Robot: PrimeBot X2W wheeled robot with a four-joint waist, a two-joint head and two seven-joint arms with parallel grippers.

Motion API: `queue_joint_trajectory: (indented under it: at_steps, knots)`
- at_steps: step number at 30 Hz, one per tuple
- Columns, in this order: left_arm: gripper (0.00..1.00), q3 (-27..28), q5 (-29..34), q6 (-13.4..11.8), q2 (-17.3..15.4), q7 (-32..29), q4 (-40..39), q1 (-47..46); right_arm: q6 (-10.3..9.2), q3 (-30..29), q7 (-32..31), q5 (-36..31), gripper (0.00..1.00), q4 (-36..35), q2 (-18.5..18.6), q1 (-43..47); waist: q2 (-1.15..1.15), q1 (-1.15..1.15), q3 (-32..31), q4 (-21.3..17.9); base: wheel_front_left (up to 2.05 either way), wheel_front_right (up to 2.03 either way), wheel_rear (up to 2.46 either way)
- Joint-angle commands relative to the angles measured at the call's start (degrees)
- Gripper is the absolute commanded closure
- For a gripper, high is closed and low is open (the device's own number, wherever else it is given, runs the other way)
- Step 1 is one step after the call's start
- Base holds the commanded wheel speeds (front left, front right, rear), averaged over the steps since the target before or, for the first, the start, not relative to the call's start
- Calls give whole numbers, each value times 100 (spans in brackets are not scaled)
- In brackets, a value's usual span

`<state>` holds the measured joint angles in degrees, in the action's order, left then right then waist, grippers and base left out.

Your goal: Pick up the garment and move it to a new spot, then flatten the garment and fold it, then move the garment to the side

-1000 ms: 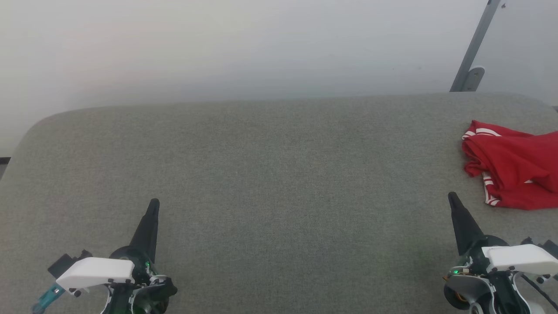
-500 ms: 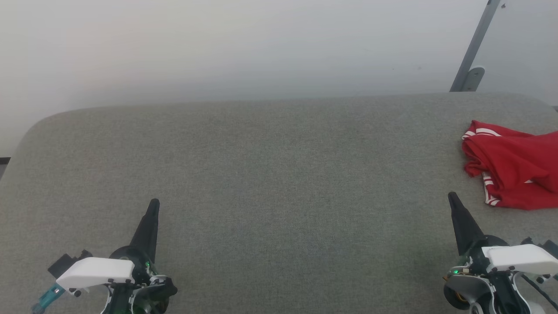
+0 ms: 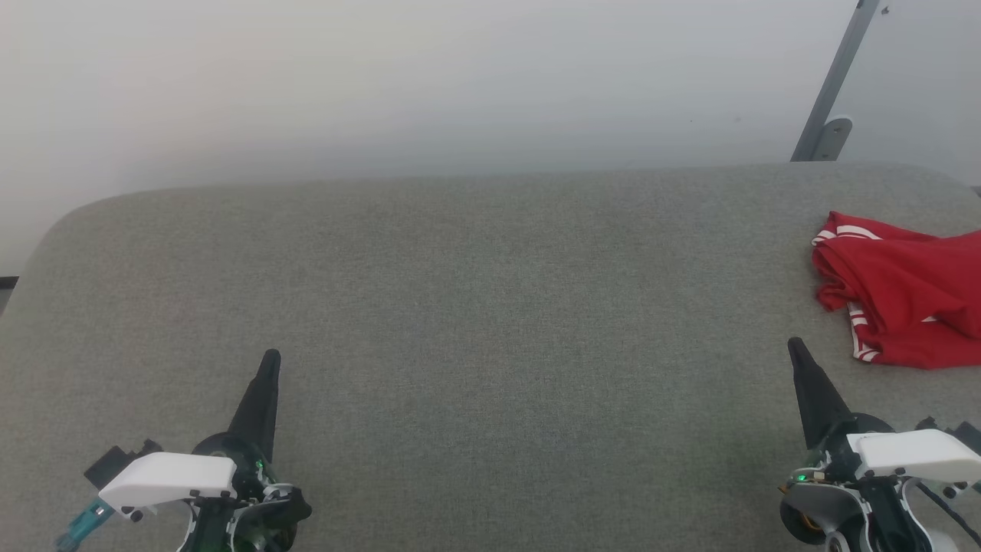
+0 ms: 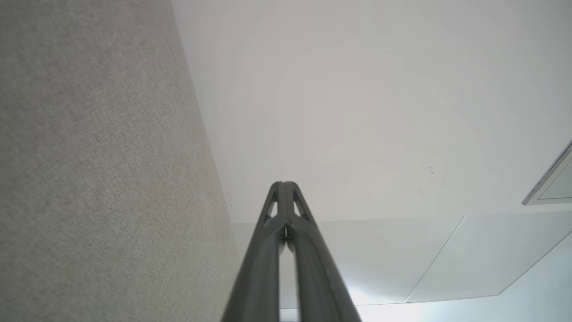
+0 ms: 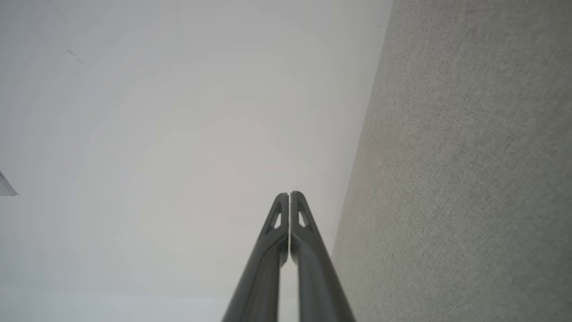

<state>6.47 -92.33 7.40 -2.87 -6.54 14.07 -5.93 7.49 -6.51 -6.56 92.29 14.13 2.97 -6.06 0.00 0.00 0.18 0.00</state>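
The garment (image 3: 904, 291) is a crumpled red shirt with white striped trim, lying at the right edge of the grey fabric table (image 3: 490, 307) and cut off by the frame. My right gripper (image 3: 794, 346) is shut with nothing in it, low at the right, a short way in front and left of the garment and not touching it. My left gripper (image 3: 270, 357) is also shut and empty, low at the left, far from the garment. In the wrist views the left gripper (image 4: 283, 184) and right gripper (image 5: 289, 194) each have their tips pressed together.
A grey metal post with a bracket (image 3: 831, 92) rises behind the table's far right corner against a pale wall (image 3: 383, 84). The table has rounded far corners, and its grey cloth runs wide between the two grippers.
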Motion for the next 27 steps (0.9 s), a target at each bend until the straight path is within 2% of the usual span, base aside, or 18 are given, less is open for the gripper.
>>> queue_joint_trajectory:
  at_steps: [1,27]
  knots:
    - [100,20,-14,16,13,-20,1,-65,0,-6,-17,23,100,-25,-19,-35,0,0,0,0,0,0,0]
    - [100,21,-11,16,14,-22,1,-66,0,-5,-16,23,100,-25,-19,-34,0,0,0,0,0,0,0]
